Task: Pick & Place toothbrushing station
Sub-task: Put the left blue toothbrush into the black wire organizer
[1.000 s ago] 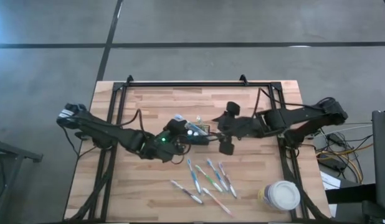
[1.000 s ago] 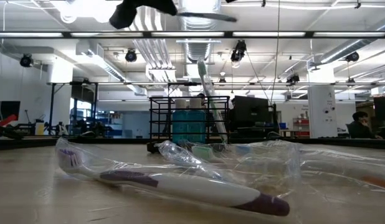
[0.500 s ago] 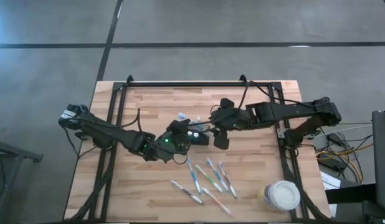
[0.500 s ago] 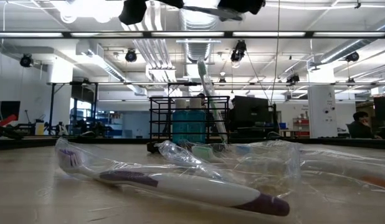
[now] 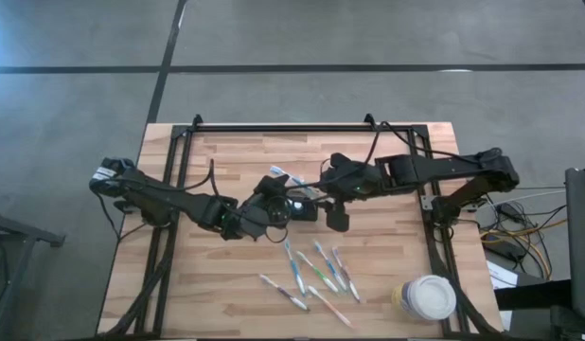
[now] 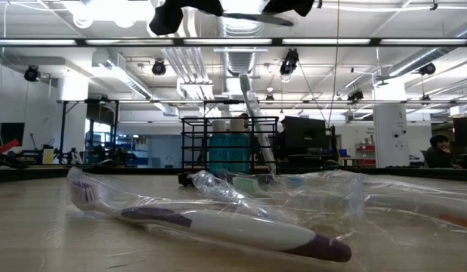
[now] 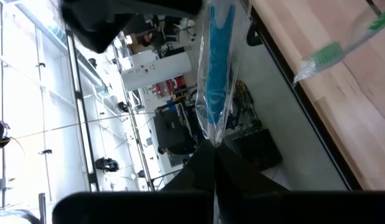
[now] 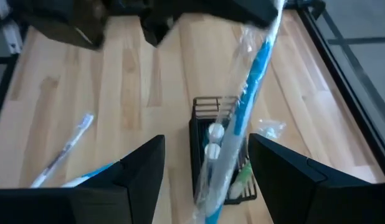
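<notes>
High view, both claws over caddy (image 5: 302, 202)

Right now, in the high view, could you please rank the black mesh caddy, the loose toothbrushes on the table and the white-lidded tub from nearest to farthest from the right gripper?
From the right gripper:
1. Black mesh caddy: just beside it, toward the left arm.
2. Loose toothbrushes: toward the table's front edge.
3. White-lidded tub: farthest, at the front right corner.

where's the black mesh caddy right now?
In the high view the black mesh caddy sits mid-table, between the left hand and the right hand, just above the row of loose toothbrushes.
</notes>
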Available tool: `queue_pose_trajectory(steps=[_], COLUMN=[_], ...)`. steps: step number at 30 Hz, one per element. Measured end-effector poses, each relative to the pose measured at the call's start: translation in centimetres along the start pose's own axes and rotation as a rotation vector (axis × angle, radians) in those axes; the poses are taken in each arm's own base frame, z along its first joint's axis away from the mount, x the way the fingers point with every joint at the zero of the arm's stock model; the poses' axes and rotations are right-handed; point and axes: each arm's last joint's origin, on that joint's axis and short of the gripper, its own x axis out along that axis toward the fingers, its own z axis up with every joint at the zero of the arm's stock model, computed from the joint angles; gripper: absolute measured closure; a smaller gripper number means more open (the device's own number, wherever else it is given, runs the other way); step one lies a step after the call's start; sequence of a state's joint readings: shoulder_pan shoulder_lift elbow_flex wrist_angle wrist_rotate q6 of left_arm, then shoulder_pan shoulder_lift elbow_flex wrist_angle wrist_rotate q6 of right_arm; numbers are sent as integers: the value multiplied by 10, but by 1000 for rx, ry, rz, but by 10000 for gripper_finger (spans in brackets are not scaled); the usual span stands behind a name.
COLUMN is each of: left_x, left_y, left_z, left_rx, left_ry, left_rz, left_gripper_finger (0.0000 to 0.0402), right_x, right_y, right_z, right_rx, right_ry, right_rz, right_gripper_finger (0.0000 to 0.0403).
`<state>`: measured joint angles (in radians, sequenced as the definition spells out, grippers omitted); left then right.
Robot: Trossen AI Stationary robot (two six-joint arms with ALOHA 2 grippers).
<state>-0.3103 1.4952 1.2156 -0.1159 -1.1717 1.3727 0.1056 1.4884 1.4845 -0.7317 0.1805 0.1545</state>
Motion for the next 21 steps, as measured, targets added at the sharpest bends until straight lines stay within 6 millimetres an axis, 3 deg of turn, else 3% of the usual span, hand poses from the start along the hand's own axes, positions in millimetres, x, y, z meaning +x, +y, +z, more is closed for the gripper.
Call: queue_pose_trajectory(steps=[8, 17, 21], left_x=[0, 0, 0], left_y=[2, 2, 2], left_z=[0, 0, 0], left_rx=[-10, -7, -7], left_ry=[-10, -13, -14], left_rz=[10, 9, 10], left_gripper_finger=[401, 401, 398], right_x=[19, 19, 17], right_y=[-12, -15, -16], right_z=[-4, -4, -4], right_rx=[17, -21, -21], right_ry=[43, 49, 48], right_rz=[-41, -52, -51], right_gripper_finger=[205, 366, 381])
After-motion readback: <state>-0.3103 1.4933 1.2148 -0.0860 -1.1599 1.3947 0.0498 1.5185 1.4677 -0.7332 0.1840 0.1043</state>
